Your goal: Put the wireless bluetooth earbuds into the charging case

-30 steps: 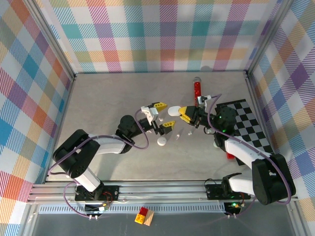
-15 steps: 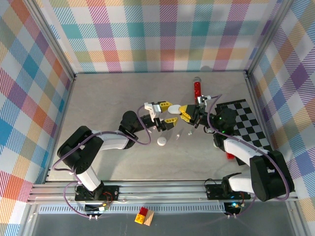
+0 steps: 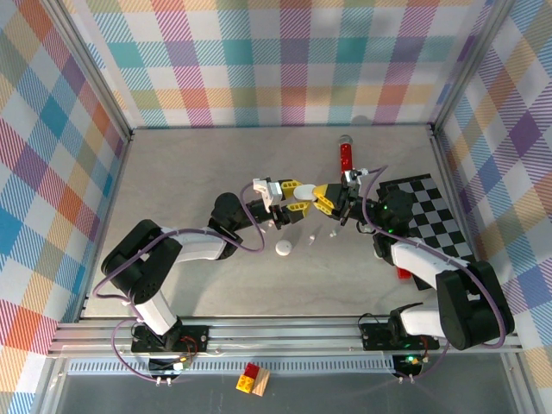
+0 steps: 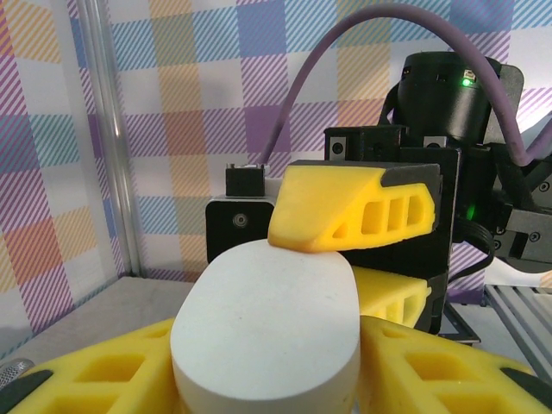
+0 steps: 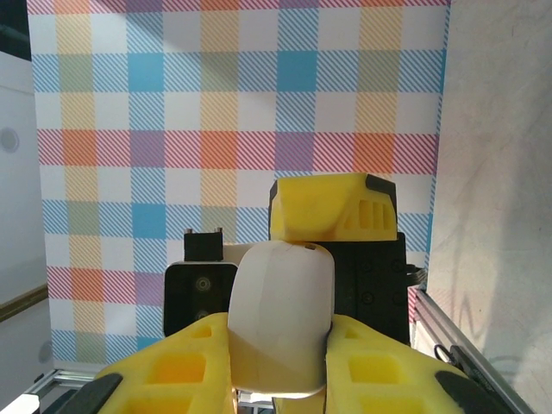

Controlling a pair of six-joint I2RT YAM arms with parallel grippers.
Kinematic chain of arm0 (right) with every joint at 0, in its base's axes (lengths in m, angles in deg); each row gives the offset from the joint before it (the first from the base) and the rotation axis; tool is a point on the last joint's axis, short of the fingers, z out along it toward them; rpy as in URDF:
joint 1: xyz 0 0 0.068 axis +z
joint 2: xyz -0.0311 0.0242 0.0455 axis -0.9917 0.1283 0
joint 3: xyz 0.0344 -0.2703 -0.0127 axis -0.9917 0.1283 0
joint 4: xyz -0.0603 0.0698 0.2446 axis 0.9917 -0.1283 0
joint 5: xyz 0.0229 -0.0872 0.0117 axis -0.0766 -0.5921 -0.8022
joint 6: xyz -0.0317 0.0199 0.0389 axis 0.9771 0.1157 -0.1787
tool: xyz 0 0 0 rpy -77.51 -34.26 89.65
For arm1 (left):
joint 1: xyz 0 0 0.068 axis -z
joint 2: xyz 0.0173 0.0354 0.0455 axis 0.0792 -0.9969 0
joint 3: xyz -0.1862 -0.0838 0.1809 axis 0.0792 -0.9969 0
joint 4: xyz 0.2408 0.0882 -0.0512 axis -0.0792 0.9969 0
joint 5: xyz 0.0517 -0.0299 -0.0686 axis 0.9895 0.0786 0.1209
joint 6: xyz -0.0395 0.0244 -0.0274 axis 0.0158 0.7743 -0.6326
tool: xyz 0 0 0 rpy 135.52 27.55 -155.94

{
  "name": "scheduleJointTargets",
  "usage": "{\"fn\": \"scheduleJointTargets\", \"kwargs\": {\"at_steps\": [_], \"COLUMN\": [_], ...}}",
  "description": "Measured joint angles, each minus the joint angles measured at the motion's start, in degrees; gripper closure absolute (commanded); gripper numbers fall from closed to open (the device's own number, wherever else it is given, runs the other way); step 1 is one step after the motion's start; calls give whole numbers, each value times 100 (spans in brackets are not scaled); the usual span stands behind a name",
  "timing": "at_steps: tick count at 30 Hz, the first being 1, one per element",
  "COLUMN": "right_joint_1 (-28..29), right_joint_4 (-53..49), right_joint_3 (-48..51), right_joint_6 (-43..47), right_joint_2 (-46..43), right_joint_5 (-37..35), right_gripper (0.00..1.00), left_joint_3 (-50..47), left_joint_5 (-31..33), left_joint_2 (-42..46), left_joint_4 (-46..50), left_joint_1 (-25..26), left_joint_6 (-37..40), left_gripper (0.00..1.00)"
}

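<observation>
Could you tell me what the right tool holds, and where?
The white charging case, pinched across its sides at one end; the left tool flanks the other end.

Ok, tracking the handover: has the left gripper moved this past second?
Yes. The left gripper has shifted right, toward the red cylinder, closing around the white charging case in the right gripper.

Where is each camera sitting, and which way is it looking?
Top external: high up behind the arm bases, looking down at the table; both whole arms show, left gripper tip to tip with right gripper.
Left wrist: on the left arm, looking along its own yellow fingers at the white charging case and the right gripper behind it.
Right wrist: on the right arm, looking past its own fingers at the case and the left gripper.
Shared: both wrist views show the same case, from opposite sides.
</observation>
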Motion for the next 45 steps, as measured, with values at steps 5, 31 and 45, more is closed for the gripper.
{"fn": "scheduleJointTargets", "kwargs": {"at_steps": [5,31,45], "right_joint_1": [0,0,-22], "right_joint_4": [37,-39,-127], "right_joint_3": [0,0,7], "right_joint_6": [-57,15,79], "right_joint_2": [0,-24,-44], "right_joint_5": [-4,0,2], "right_gripper": [84,84,84], "left_joint_3": [0,79,160], "left_joint_5": [-63,-129,-199], "left_joint_2": [-50,-114,-166], "left_joint_4": [2,37,11], "left_joint_1": [0,-2,-2], "left_joint_6": [-2,-238,-369], "left_gripper": [49,53,51]}}
